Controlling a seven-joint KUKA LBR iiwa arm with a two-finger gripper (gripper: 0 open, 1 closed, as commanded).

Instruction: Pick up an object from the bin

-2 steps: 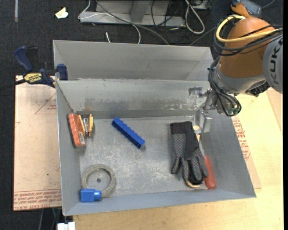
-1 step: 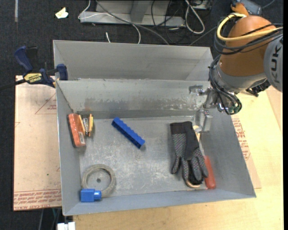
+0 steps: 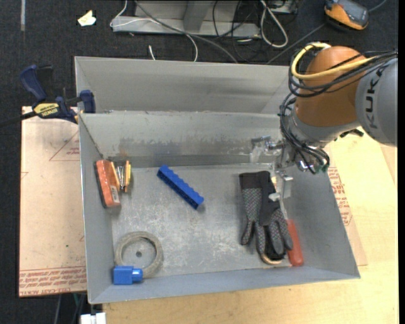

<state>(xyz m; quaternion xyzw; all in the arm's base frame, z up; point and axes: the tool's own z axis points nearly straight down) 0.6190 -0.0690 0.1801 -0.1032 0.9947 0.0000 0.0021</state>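
Dark carpet (image 3: 38, 44) spreads beyond the far edge of the pale table (image 3: 380, 209), with black cables (image 3: 276, 44) looping over it (a crumpled pale scrap (image 3: 87, 18) lies toward the far left corner). The light is even.

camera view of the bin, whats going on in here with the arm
A KUKA arm reaches into the grey bin from the right. Its tool is low on the bin's right side, at the cuff end of a black and grey glove, beside which lies a red tool handle. Whether it has gripped the glove cannot be told. Further left, an orange case of screwdriver bits, a blue brick and a tape roll lie apart from it.
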